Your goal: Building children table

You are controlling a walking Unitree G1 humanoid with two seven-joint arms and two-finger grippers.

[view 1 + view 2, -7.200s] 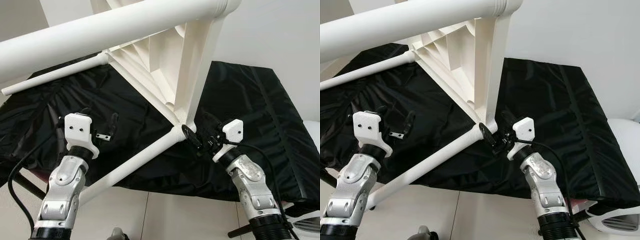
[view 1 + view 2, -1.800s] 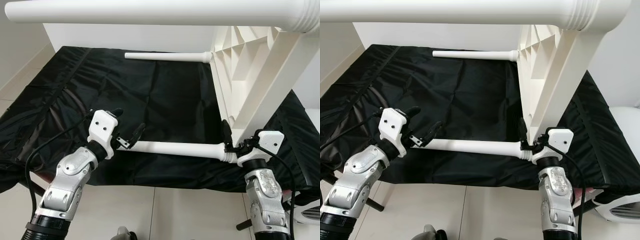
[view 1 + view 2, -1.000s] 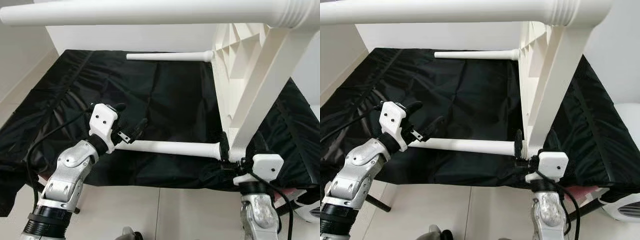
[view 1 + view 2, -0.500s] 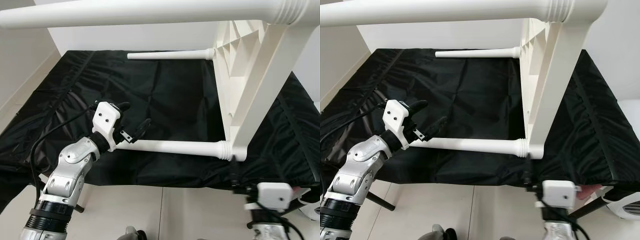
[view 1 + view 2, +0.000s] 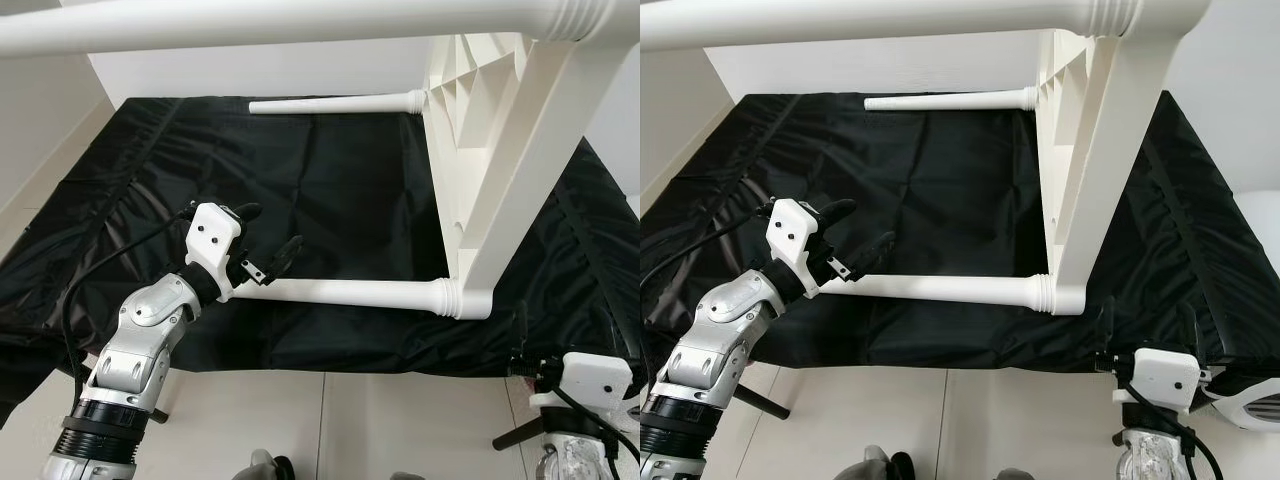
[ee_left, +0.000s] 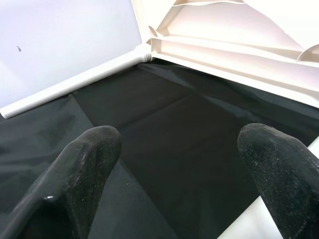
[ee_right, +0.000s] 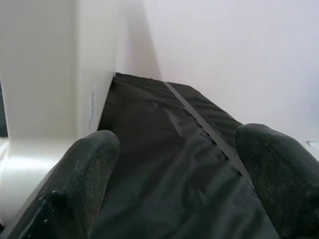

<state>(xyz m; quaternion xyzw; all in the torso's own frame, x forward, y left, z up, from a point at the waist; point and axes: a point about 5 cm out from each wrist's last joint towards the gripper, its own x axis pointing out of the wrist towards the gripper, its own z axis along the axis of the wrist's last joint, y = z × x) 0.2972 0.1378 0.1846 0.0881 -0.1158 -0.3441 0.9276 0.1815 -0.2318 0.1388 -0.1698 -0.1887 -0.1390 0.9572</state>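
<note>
A white plastic children's table (image 5: 478, 150) lies on its side on a black cloth (image 5: 350, 200). Its legs run level: a far one (image 5: 330, 104), a high one close to my head (image 5: 280, 25), and a low near one (image 5: 350, 292) screwed into the corner. My left gripper (image 5: 272, 227) is open just above that near leg's free end, whose white edge (image 6: 241, 226) shows beside one finger (image 6: 279, 169). My right gripper (image 5: 1147, 322) is open, low and off the cloth's front edge, a little right of the leg's joint (image 7: 12, 169).
The black cloth covers a low platform against a white wall (image 5: 250, 70). Tiled floor (image 5: 330, 420) lies in front. A white appliance (image 5: 1255, 405) stands at the lower right, and a black stand foot (image 5: 515, 435) pokes out below the cloth.
My right gripper has come away from the near leg's joint and dropped below the cloth's front edge, out to the right. The left gripper has stayed at the leg's free end.
</note>
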